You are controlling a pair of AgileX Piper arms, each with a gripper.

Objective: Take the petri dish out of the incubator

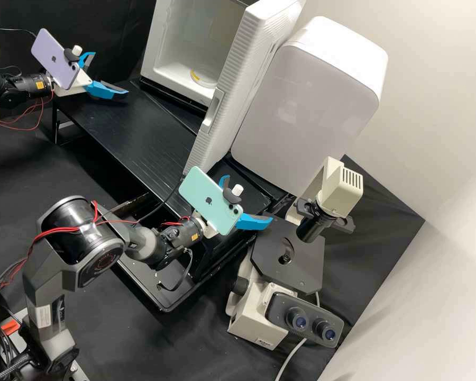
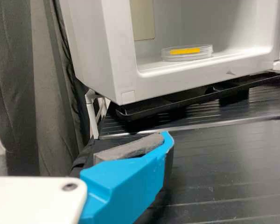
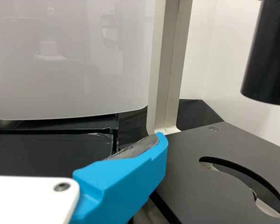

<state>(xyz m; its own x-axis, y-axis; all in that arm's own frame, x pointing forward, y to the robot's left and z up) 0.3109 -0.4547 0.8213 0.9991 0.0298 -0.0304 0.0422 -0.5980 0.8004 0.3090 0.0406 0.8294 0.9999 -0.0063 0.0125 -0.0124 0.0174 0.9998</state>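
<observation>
Plainly, the dish (image 2: 186, 51) lay flat on the floor of the incubator (image 1: 161, 53), set back from its front lip, with the door (image 1: 238, 79) swung wide open. The left gripper (image 1: 111, 91) hovered near the bench's (image 1: 137, 132) far-left corner, outside the chamber, its blue fingers (image 2: 130, 177) parted and holding nothing. From there the dish lay ahead and somewhat higher, beyond the lip. Being round, it offered no long axis, so a level approach across its rim seemed the likely need. The right gripper (image 1: 255, 221) sat well apart beside the microscope (image 1: 285, 259), beyond the open door; its fingers were parted. The left arm was nearer.
</observation>
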